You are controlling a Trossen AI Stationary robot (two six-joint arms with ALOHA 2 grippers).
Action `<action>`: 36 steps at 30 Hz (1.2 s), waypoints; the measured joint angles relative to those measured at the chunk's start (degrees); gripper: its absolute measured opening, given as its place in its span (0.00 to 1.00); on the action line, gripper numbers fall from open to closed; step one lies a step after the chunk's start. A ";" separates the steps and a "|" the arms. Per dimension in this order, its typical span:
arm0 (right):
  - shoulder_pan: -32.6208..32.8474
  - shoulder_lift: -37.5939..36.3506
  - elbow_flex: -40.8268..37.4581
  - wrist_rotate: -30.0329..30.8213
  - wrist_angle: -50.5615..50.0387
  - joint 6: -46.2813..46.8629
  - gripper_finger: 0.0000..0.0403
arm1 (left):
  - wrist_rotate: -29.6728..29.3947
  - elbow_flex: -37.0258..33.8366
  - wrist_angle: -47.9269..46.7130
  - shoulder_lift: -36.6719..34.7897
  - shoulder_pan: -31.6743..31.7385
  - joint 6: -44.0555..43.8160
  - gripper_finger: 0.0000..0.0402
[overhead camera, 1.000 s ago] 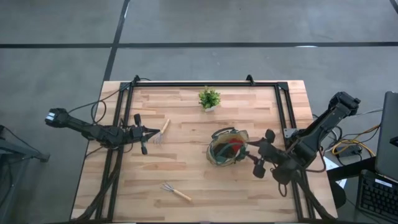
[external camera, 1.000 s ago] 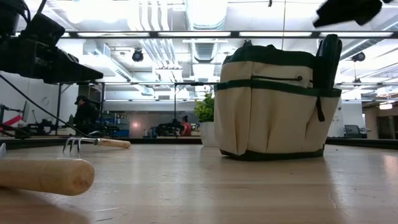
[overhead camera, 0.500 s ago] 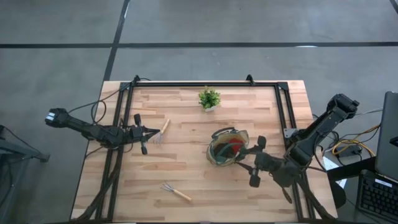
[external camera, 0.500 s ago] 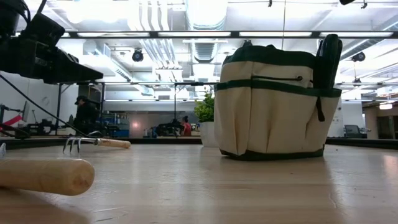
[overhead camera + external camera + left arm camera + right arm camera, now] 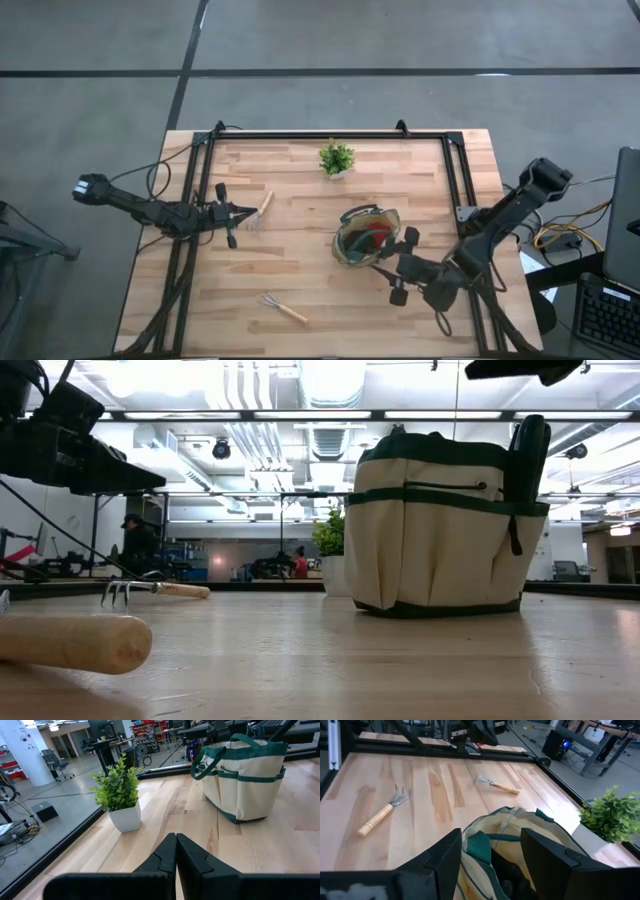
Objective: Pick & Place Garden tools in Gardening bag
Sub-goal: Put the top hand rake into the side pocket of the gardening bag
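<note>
Swinging in toward the bag over the last second, my right gripper (image 5: 402, 266) now hangs just off the bag's side toward the desk's right front corner, fingers spread wide and carrying nothing. From above, the small round khaki fabric gardening bag with dark green trim (image 5: 365, 236) stands right of the desk's centre with something red and black inside, probably the glove. One wooden-handled metal mini rake (image 5: 260, 212) lies near the left edge, well below my left gripper (image 5: 238, 212), whose fingers are clenched on nothing; the other mini rake (image 5: 283, 308) lies near the front edge. The small green potted plant (image 5: 337, 158) sits by the back edge.

At table height, the bag stands upright with a dark handle (image 5: 527, 456) poking from a side pocket.

My left wrist view shows the shut fingertips (image 5: 176, 851) aimed between plant and bag.

My right wrist view looks down into the bag's open mouth, both rakes well beyond it.

I judge the rakes light and stiff, with tines that could snag the soft fabric; the mid-handle is the place to grip. I can read no label or writing anywhere.
</note>
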 joint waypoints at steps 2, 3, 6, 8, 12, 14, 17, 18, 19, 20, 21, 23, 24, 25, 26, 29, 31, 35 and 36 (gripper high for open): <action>-0.50 0.57 0.00 0.00 0.72 -0.02 0.48 | 0.02 0.00 0.00 -0.02 0.00 0.00 0.03; -0.74 0.91 0.00 0.09 1.07 0.00 0.48 | 0.00 0.00 0.00 0.00 0.01 0.00 0.03; -1.48 1.80 0.00 0.10 1.27 0.06 0.49 | 0.00 0.00 -0.02 -0.01 0.02 0.00 0.03; -1.92 2.40 0.00 0.07 1.45 0.18 0.49 | 0.02 0.00 -0.04 0.00 0.01 -0.01 0.03; -2.35 3.18 0.00 0.09 2.27 0.20 0.48 | 0.01 0.00 -0.09 -0.01 0.00 0.00 0.03; -2.46 3.32 0.00 0.07 2.54 0.18 0.48 | 0.00 0.00 -0.08 0.00 0.01 0.00 0.03; -2.48 3.32 0.00 0.04 3.99 -0.03 0.49 | 0.01 0.00 -0.08 -0.01 0.01 0.00 0.03; -2.48 3.32 0.00 0.04 4.72 -0.31 0.48 | 0.00 0.00 -0.08 -0.01 0.00 0.00 0.03; -2.48 3.32 0.00 0.04 5.42 -0.99 0.48 | 0.00 0.00 -0.08 -0.01 0.02 -0.01 0.03; -2.48 3.32 0.00 0.00 5.93 -1.77 0.48 | 0.00 0.00 -0.09 -0.02 0.02 0.00 0.03; -2.48 3.32 0.00 -0.05 6.41 -2.68 0.48 | 0.00 0.00 -0.08 -0.02 0.00 0.00 0.03; -2.48 3.32 0.00 -0.09 6.96 -3.11 0.48 | 0.00 0.00 -0.08 -0.01 0.02 0.00 0.03; -2.48 3.32 0.00 -0.09 7.06 -3.08 0.48 | 0.00 0.00 -0.08 0.00 0.01 0.00 0.03; -2.48 3.32 0.00 -0.09 7.07 -3.04 0.49 | 0.00 0.00 -0.08 -0.01 0.02 0.00 0.03; -2.48 3.32 0.00 -0.09 7.06 -3.04 0.49 | 0.00 0.00 -0.08 -0.01 0.01 0.00 0.03; -2.48 3.32 0.00 -0.09 7.05 -3.01 0.48 | 0.00 0.00 -0.08 -0.01 0.00 0.00 0.03; -2.48 3.32 0.00 -0.11 7.05 -3.02 0.48 | 0.00 0.00 -0.08 0.00 0.02 0.00 0.03; -2.50 3.32 0.00 -0.11 7.05 -3.02 0.48 | 0.00 0.00 -0.08 -0.01 0.02 0.00 0.03; -2.50 3.32 0.00 -0.11 7.05 -3.02 0.48 | 0.00 0.00 -0.08 -0.02 0.01 0.00 0.03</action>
